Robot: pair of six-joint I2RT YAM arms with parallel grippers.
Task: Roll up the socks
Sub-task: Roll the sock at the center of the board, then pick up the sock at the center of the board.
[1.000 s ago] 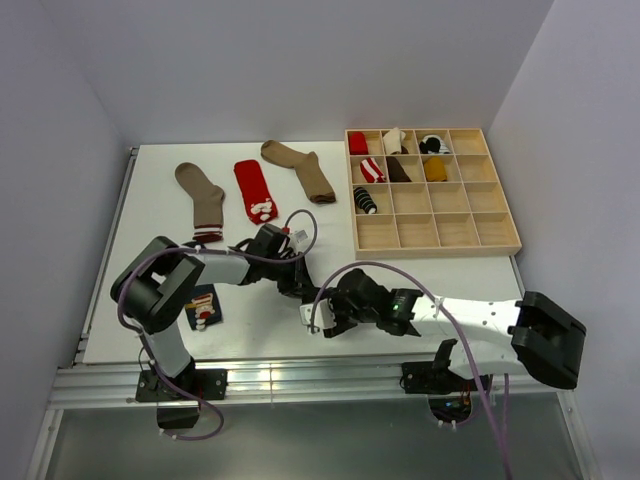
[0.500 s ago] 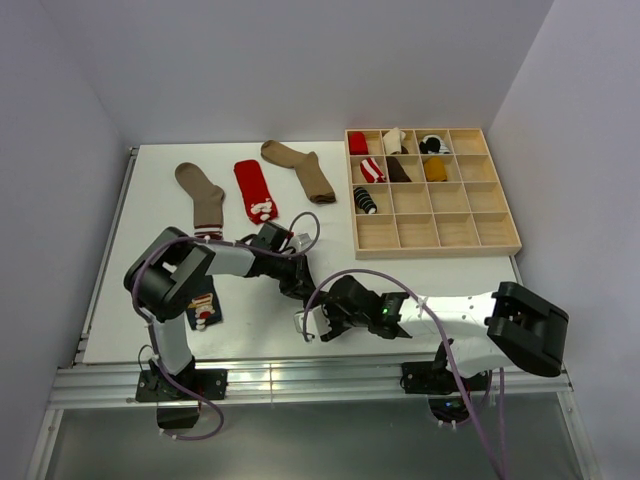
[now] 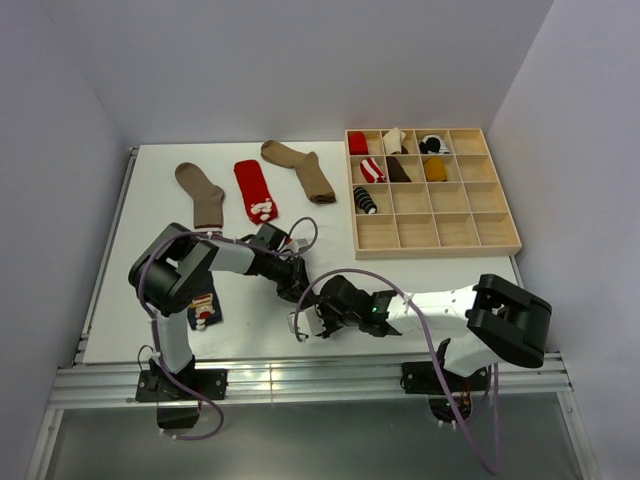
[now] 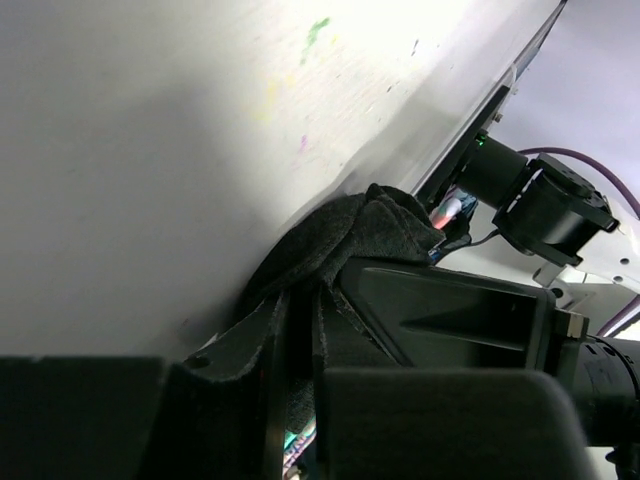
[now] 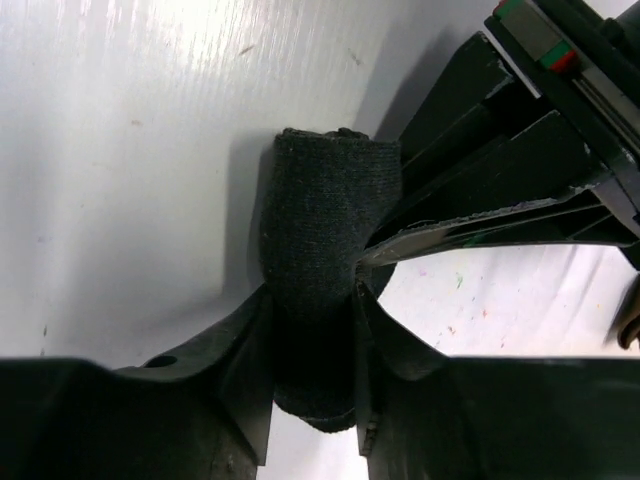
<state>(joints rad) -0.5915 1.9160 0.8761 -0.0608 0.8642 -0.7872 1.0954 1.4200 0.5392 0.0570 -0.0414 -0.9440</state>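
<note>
White surface, rolled black sock well apart from wooden tray, in the tight grip of left end effector and right end effector

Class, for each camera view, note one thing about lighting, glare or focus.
Top external: even light, sharp, with soft shadows on the table. Left wrist: white glare across the table, and the black sock is murky. Right wrist: the sock's knit is crisp, while the near fingers are dark and soft.
</note>
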